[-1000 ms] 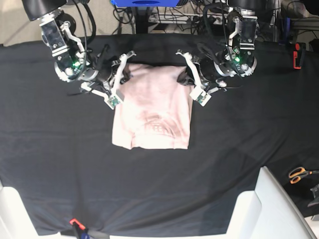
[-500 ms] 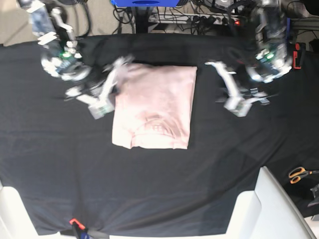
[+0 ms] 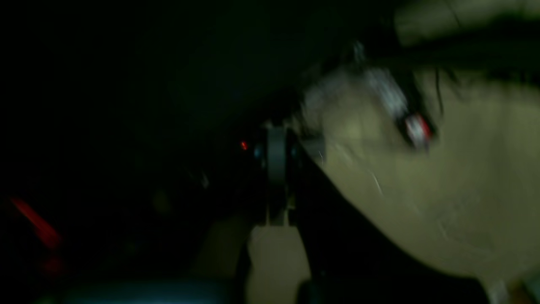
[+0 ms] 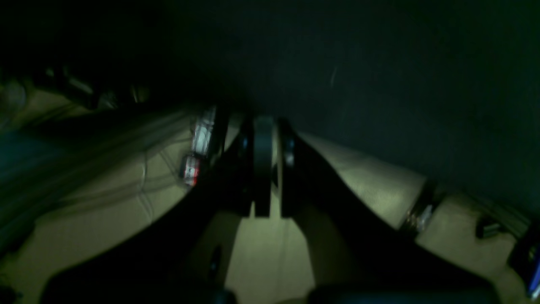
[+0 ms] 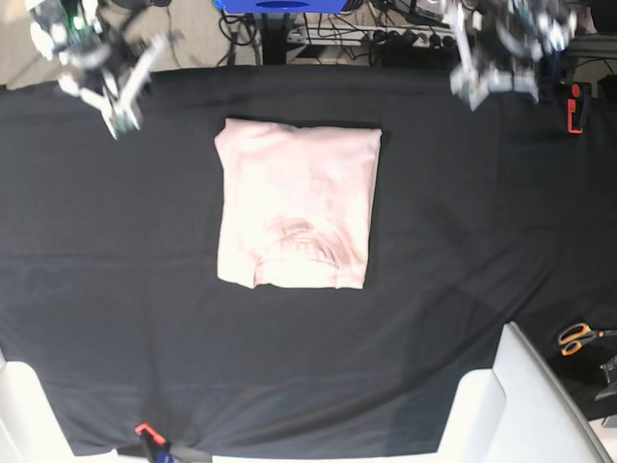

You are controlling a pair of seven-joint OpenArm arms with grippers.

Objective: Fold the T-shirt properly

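Both wrist views are dark and smeared; in each, only a dim blade-like finger shows at centre, so whether either gripper is parted cannot be told; in the base view the left gripper (image 5: 487,72) and right gripper (image 5: 114,92), low over the table beyond the T-shirt (image 5: 296,204), are motion-blurred, arms cut by the top edge; scissors (image 5: 581,337) clipped at right.

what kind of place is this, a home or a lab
Most likely a robotics lab. A pale pink folded T-shirt lies on a black cloth-covered table, tangled cables and power strips crowd the floor behind, and orange-handled scissors lie nearby.
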